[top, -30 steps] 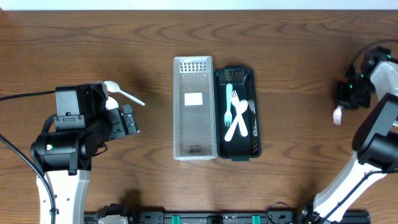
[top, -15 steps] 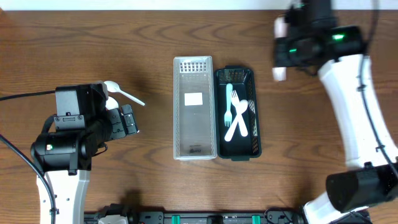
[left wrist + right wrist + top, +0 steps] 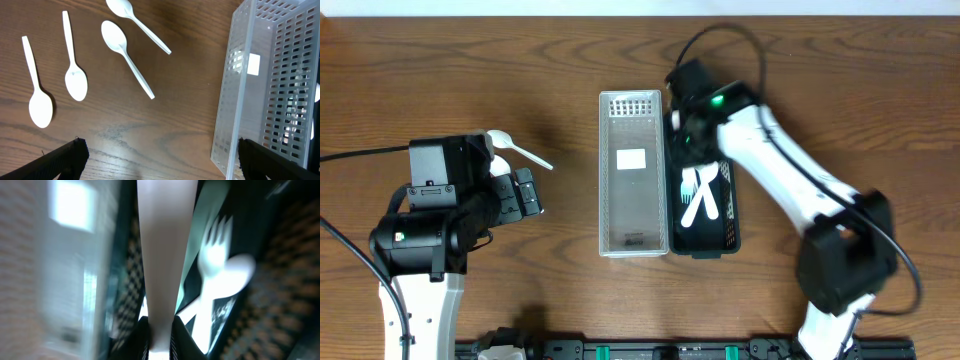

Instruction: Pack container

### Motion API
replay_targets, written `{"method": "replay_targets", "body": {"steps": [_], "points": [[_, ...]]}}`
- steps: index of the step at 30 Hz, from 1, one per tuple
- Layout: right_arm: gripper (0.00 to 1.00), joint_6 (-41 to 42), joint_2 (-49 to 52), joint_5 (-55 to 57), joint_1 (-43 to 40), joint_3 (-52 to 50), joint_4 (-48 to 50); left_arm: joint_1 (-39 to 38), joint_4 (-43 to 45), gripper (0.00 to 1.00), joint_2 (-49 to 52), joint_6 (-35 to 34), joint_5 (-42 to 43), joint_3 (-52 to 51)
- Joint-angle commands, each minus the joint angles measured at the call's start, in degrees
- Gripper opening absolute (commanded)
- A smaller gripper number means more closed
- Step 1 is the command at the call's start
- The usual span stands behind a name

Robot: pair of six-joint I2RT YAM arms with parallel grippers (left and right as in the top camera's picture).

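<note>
Four spoons (image 3: pixel 114 37), one clear bin (image 3: pixel 632 210), one black bin (image 3: pixel 734 235), one gripped utensil (image 3: pixel 162 255)

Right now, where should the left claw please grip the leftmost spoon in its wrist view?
Mid-handle, from straight above, left claw closing across it: the spoon lies flat on the table, its handle thin, straight and clear of the next spoon.

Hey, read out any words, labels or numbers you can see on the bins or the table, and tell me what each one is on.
No text can be read in any view.
White sticker on the clear bin: blank, no print shows.
Dark mark on the clear bin's floor: too small to read.
</note>
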Motion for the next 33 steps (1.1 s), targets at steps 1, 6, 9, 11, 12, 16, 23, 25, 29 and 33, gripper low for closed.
{"method": "replay_targets", "body": {"steps": [1,6,9,11,12,16,23,25,29,33], "points": [[0.01,1.73,2.91,0.35,1.7,-1.68,0.04,0.26,-0.22,0.98,0.11,0.09,-0.48,0.83],[0.01,1.7,3.69,0.35,2.14,-1.7,1.16,0.26,-0.2,0.98,0.11,0.09,-0.48,0.83],[0.16,1.7,3.65,0.35,2.12,-1.68,1.51,0.26,-0.2,0.98,0.11,0.09,-0.48,0.83],[0.3,1.6,3.67,0.35,2.08,-1.68,1.4,0.26,-0.2,0.98,0.11,0.09,-0.48,0.83],[0.32,1.4,3.65,0.35,2.08,-1.68,1.36,0.26,-0.2,0.98,0.11,0.09,-0.48,0.83],[0.37,1.05,3.65,0.37,2.01,-1.68,1.36,0.26,-0.2,0.98,0.11,0.09,-0.48,0.83],[0.38,-0.07,0.72,0.83,-0.33,-0.17,-0.26,0.26,-0.15,0.98,0.11,0.09,-0.48,0.83],[0.39,-0.31,-1.49,2.8,-1.97,1.84,-1.86,0.26,-0.15,0.98,0.11,0.04,-0.46,0.83],[0.42,-2.95,-6.71,6.95,-5.97,7.65,-5.79,0.2,-0.15,0.98,0.04,-1.92,-0.39,0.85],[0.67,-5.49,-11.28,7.8,-11.28,13.42,-9.01,-1.33,1.33,0.98,0.11,-5.14,-0.42,1.7]]}}
